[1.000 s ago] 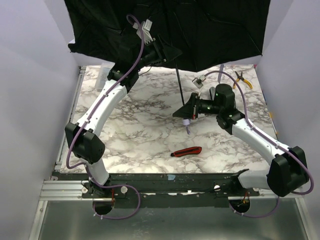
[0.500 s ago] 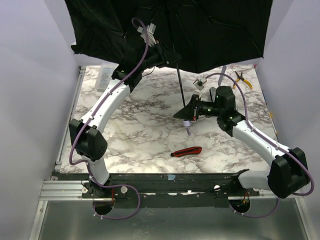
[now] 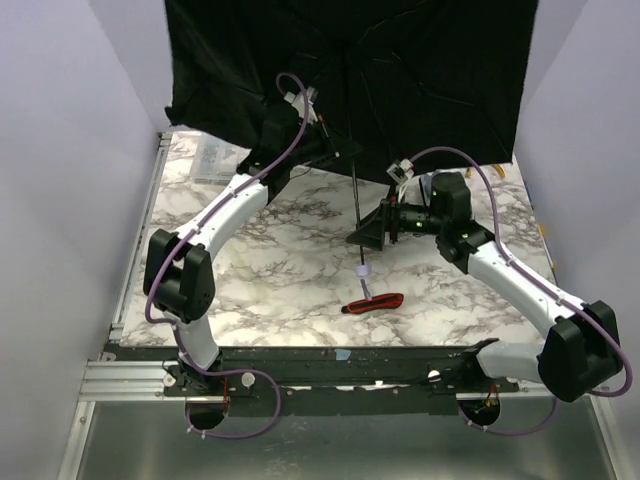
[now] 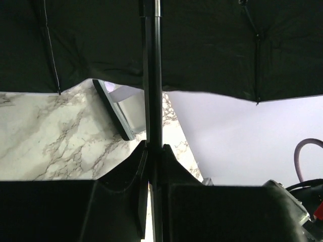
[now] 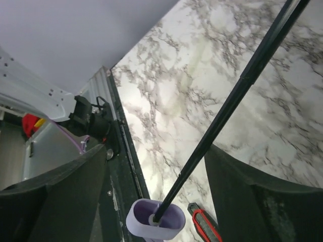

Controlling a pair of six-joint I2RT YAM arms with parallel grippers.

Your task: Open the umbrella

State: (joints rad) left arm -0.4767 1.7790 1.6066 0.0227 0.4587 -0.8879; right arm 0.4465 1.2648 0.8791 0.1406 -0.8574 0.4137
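Black-lined folding umbrella [image 3: 400, 70] looks fully spread; left gripper [image 4: 151, 154] jaws clamp its thin black shaft [image 4: 153, 75], right gripper [image 5: 155, 151] jaws apart.

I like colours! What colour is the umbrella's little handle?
Pale lilac; the handle shows best in the right wrist view.

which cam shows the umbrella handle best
Right wrist: the handle sits close up, a pale knob on the shaft's end. Top external shows the handle as a tiny pale speck near the knife. Left wrist shows only shaft and canopy, no handle.
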